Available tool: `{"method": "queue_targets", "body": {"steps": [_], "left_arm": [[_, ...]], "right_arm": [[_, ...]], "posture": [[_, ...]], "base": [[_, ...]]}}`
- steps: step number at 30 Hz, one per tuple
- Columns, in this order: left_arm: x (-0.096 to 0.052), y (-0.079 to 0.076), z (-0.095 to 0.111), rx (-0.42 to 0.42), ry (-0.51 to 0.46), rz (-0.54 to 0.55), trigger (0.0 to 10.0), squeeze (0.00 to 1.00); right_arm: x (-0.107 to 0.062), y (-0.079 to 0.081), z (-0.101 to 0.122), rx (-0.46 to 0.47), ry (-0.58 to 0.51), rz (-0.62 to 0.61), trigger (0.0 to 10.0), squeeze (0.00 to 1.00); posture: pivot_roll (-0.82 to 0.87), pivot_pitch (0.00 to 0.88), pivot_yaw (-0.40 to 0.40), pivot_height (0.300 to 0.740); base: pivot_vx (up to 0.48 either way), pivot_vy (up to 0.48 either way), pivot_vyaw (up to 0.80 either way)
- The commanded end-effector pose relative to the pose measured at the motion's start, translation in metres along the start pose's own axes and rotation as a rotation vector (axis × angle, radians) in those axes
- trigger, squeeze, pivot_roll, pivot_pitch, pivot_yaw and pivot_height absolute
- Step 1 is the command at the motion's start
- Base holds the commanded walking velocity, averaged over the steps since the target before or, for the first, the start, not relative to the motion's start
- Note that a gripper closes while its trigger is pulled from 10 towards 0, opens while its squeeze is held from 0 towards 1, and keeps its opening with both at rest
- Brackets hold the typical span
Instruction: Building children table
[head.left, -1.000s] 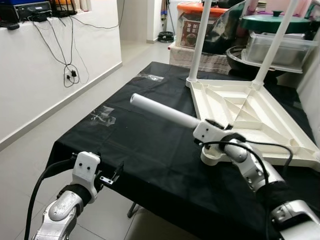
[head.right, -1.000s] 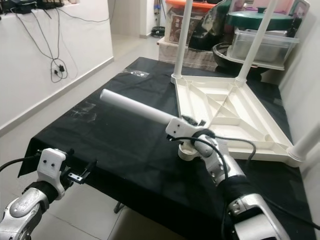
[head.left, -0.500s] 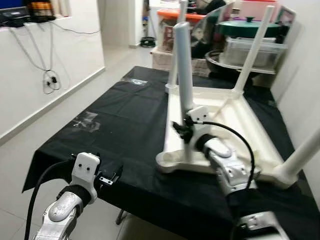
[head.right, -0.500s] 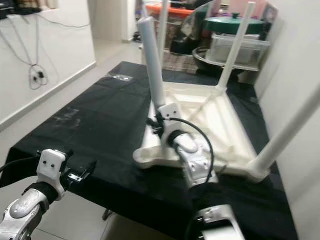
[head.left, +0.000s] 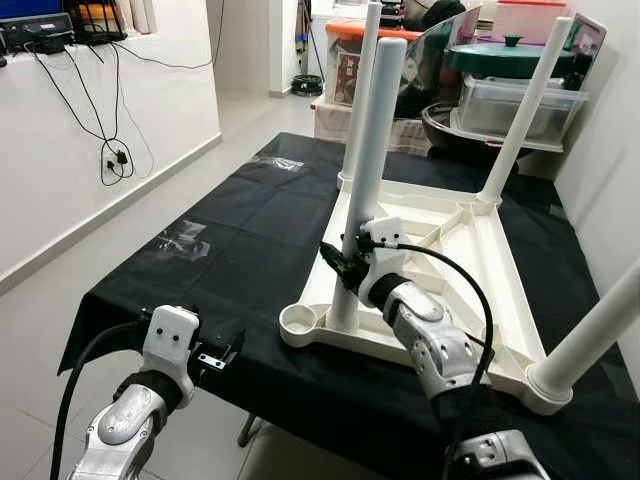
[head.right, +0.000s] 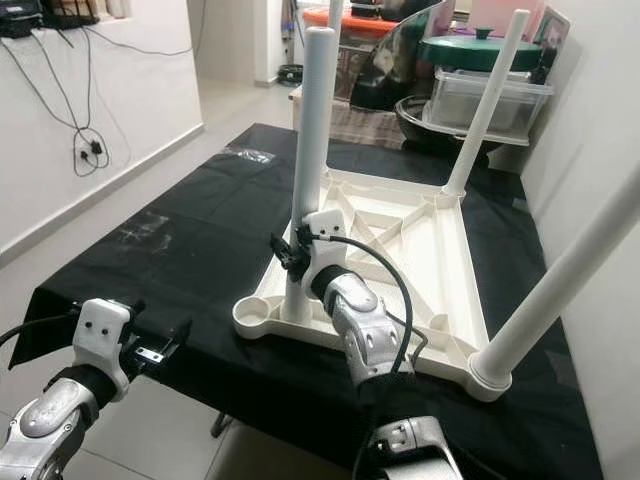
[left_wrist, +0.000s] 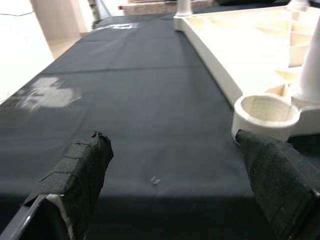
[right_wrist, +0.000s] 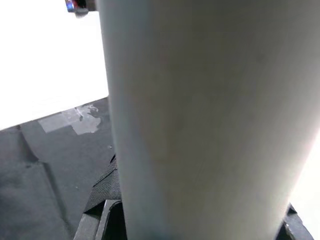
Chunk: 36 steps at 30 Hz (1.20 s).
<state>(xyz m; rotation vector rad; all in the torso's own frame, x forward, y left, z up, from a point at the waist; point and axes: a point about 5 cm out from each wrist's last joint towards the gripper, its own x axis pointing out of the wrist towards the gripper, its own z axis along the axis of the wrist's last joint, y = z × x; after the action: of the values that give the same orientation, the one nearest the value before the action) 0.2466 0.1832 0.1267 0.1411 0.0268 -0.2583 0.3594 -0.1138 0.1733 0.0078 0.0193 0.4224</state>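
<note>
Black cloth (head.left: 250, 240) covers the table, and at 7 o'clock the left gripper (head.left: 222, 352) hovers off its near edge, fingers (left_wrist: 80, 170) apart with nothing between them, pointing across the cloth toward an empty round socket (left_wrist: 266, 111) on the near corner of the white tabletop (head.left: 480, 250). That tabletop lies upside down at the centre of the cloth. Just past the socket, the right gripper (head.left: 345, 268) is clamped low on a white leg (head.left: 366, 160), holding it upright with its foot resting on the tabletop's near rim. At 12 o'clock two fitted legs (head.left: 522, 110) stand up from the far corners; at 4 o'clock another fitted leg (head.left: 590, 335) rises from the near right corner.
</note>
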Motion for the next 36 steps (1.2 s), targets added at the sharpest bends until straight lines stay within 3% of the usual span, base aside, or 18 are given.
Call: {"method": "queue_targets", "body": {"steps": [1, 2, 3, 4, 5, 9, 12, 20, 22, 25, 36], "left_arm": [[-0.002, 0.0, -0.005, 0.0, 0.018, 0.006, 10.0, 0.0], [-0.002, -0.001, -0.005, -0.002, 0.017, 0.005, 10.0, 0.0], [-0.002, -0.001, -0.005, -0.002, 0.017, 0.005, 10.0, 0.0], [-0.002, -0.001, -0.005, -0.003, 0.016, 0.005, 10.0, 0.0], [-0.002, -0.001, -0.005, -0.003, 0.016, 0.005, 10.0, 0.0], [-0.001, -0.003, -0.005, -0.005, 0.014, 0.0, 10.0, 0.0], [0.0, -0.004, -0.005, -0.006, 0.014, -0.004, 10.0, 0.0], [0.002, -0.005, -0.005, -0.007, 0.012, -0.012, 10.0, 0.0], [0.0, -0.005, -0.006, -0.009, 0.022, -0.025, 10.0, 0.0], [-0.002, -0.007, -0.009, -0.008, 0.036, -0.048, 10.0, 0.0], [-0.003, -0.02, -0.01, -0.03, 0.036, -0.082, 10.0, 0.0]], "right_arm": [[-0.003, -0.021, 0.013, -0.024, -0.029, -0.076, 0.0, 0.0], [-0.004, -0.025, 0.028, -0.033, -0.07, -0.048, 0.0, 0.0], [-0.004, -0.025, 0.028, -0.033, -0.07, -0.048, 0.0, 0.0], [-0.006, -0.028, 0.047, -0.036, -0.121, -0.002, 0.0, 0.0], [-0.006, -0.028, 0.047, -0.036, -0.121, -0.002, 0.0, 0.0], [-0.018, -0.022, 0.104, -0.064, -0.301, 0.139, 0.0, 0.0], [-0.021, -0.017, 0.115, -0.049, -0.348, 0.173, 0.0, 0.0], [-0.021, -0.003, 0.109, -0.01, -0.353, 0.235, 0.0, 0.0], [-0.02, 0.015, 0.087, 0.009, -0.296, 0.31, 0.0, 0.0], [-0.021, 0.029, 0.072, 0.011, -0.248, 0.379, 0.0, 0.0], [-0.014, 0.038, 0.061, -0.021, -0.197, 0.443, 0.0, 0.0]], "posture": [[0.06, 0.0, -0.083, 0.74], [0.06, 0.0, -0.082, 0.74], [0.06, 0.0, -0.082, 0.74], [0.06, 0.0, -0.081, 0.74], [0.06, 0.0, -0.081, 0.74], [0.06, 0.0, -0.074, 0.74], [0.05, 0.0, -0.071, 0.74], [0.05, 0.0, -0.071, 0.74], [0.06, 0.0, -0.072, 0.74], [0.07, 0.0, -0.073, 0.74], [0.08, 0.0, -0.084, 0.74]], "base": [[0.0, 0.0, 0.0], [0.0, 0.0, 0.0], [0.0, 0.0, 0.0], [0.0, 0.0, 0.0], [0.0, 0.0, 0.0], [0.0, 0.0, 0.0], [0.0, 0.0, 0.0], [0.0, 0.0, 0.0], [0.0, 0.0, 0.0], [0.0, 0.0, 0.0], [0.0, 0.0, 0.0]]}}
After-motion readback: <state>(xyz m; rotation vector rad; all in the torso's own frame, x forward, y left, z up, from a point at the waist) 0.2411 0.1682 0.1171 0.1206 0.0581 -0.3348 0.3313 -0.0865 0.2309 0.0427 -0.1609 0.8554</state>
